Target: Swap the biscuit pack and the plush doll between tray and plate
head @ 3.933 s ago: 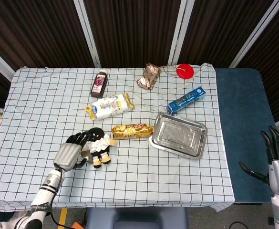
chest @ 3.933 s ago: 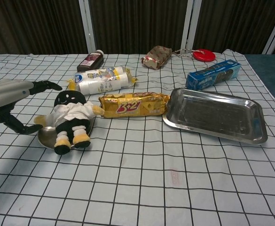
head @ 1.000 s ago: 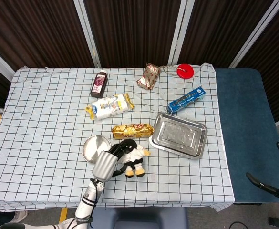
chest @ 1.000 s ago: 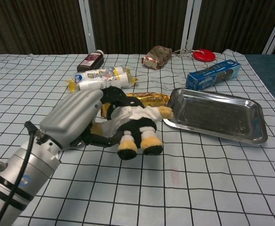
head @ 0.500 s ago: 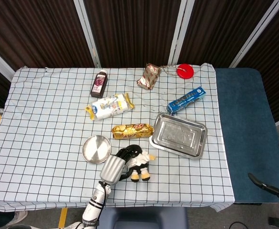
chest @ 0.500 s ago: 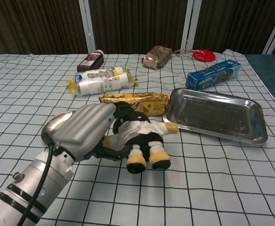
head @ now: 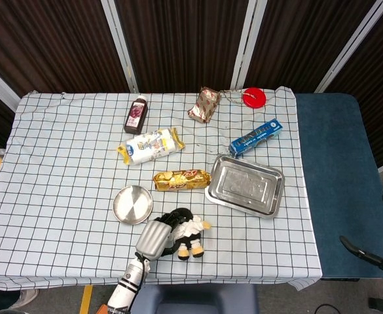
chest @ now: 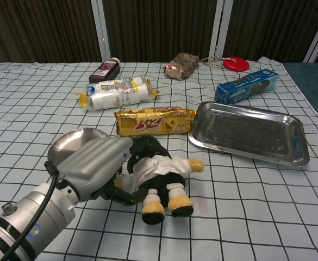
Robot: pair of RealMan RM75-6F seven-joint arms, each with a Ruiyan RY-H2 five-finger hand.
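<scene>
Mid-swap: left hand (chest: 96,166) gripping black-and-white plush doll (chest: 157,176) at worktop's 6 o'clock; round steel plate (head: 132,204) and rectangular steel tray (head: 245,185) empty; gold biscuit pack (head: 182,179) between them, unplaced.

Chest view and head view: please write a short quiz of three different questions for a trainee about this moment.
1. True or false: the rectangular metal tray holds the yellow biscuit pack.
2. What does the left hand hold? A) black and white plush doll B) dark bottle C) red disc
3. Fill in: the round metal plate holds ____.

Key: 1 false, the pack lies on the cloth beside the tray; 2 A; 3 nothing.
</scene>
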